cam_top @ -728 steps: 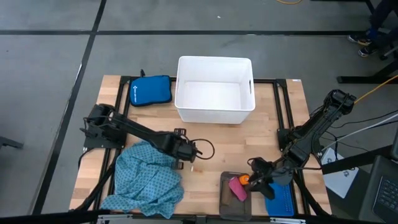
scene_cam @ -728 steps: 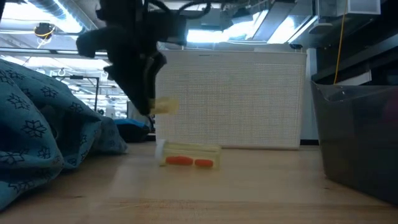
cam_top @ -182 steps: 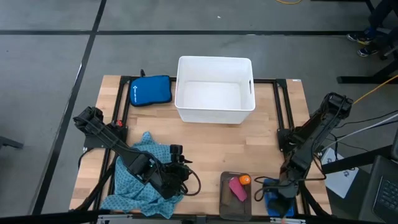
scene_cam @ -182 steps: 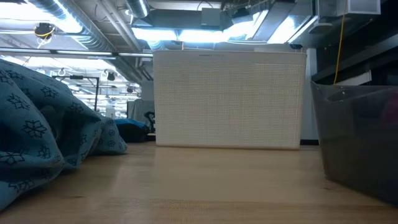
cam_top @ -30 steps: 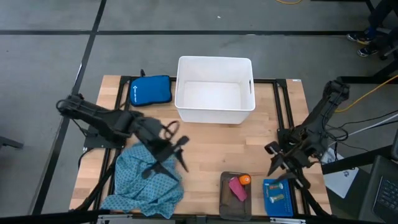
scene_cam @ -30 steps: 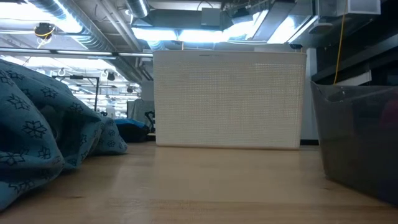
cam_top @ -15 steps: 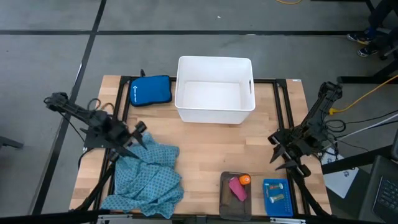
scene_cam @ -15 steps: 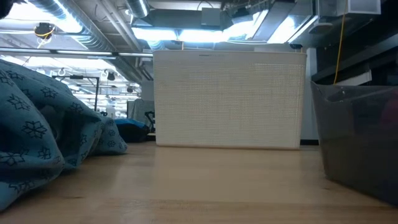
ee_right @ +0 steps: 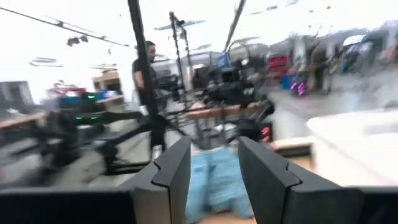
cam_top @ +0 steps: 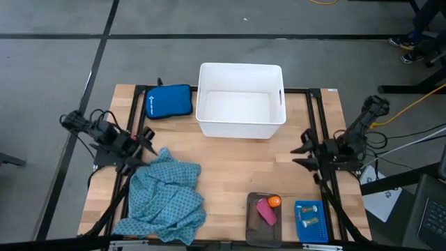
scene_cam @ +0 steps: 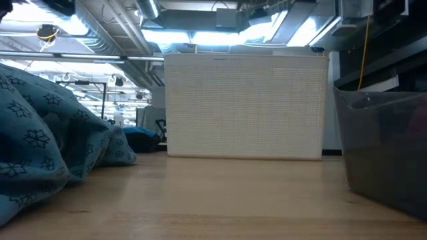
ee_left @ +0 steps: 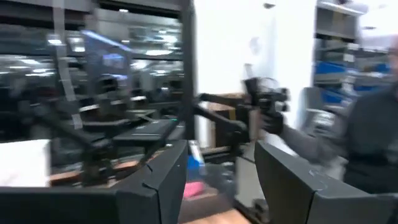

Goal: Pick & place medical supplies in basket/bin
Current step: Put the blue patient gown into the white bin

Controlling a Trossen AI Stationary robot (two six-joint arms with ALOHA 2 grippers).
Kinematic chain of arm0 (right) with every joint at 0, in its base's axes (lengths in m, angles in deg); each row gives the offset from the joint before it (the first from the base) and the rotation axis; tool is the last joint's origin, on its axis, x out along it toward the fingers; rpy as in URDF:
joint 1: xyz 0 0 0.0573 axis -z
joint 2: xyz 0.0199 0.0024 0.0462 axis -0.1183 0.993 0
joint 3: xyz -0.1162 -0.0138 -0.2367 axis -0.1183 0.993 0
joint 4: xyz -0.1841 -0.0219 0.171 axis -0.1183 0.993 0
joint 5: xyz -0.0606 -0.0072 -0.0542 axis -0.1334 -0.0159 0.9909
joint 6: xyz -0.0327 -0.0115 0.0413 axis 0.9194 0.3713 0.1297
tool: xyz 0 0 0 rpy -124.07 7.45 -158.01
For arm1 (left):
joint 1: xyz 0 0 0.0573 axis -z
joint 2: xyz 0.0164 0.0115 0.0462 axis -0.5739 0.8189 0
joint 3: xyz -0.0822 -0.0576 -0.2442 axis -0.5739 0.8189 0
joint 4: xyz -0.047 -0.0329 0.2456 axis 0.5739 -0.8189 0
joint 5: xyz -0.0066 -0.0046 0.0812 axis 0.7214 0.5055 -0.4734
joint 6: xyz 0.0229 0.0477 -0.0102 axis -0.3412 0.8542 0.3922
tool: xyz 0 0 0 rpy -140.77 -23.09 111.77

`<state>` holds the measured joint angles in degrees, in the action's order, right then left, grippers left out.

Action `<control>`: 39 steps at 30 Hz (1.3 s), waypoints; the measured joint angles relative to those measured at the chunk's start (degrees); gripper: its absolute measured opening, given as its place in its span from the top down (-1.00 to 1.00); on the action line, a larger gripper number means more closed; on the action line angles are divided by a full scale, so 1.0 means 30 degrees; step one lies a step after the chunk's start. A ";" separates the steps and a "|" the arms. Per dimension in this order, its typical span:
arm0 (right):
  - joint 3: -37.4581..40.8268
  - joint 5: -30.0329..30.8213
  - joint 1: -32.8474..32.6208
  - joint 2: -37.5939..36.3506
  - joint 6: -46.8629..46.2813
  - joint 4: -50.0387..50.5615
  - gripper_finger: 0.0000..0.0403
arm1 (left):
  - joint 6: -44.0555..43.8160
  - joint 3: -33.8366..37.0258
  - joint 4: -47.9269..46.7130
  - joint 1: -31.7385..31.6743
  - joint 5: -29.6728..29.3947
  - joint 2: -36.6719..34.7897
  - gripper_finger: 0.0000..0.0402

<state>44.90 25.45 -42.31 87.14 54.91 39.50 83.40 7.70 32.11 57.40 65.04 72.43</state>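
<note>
Left gripper (cam_top: pixel 148 141) is hanging at the table's (cam_top: pixel 230 164) left edge, just beside the cloth (cam_top: pixel 166 196), jaws parted, nothing between them. Right gripper (cam_top: pixel 304 149) is sitting at the right edge, jaws parted and empty. Cloth is lying crumpled at front left. Pink piece (cam_top: pixel 266 211) and orange piece (cam_top: pixel 274 201) are resting in the tray (cam_top: pixel 252 224). Tan pieces (cam_top: pixel 308 217) are lying in the basket (cam_top: pixel 311 222). Tub (cam_top: pixel 241 102) is standing at the back, pouch (cam_top: pixel 168 102) beside it.

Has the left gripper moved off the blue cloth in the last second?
Yes. The left gripper has pulled back toward the table's left edge, away from the white tub, empty and open.
</note>
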 joint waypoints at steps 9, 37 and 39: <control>-0.0407 -0.2116 0.3288 0.1367 0.4098 -0.2706 0.33 | -0.1474 -0.0044 0.2037 -0.0121 -0.1870 -0.0044 0.08; -0.0443 -0.1814 0.8028 0.5351 0.5021 -0.6960 0.33 | 0.1245 -0.0015 0.2064 -0.0113 0.5141 0.0044 0.08; -0.0443 -0.1799 0.8224 0.5547 0.4828 -0.7108 0.33 | 0.0750 -0.0015 0.2018 -0.0113 0.3440 0.0045 0.08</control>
<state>43.57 20.05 -17.64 103.78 69.40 18.17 85.65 7.66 38.17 57.06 75.36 72.56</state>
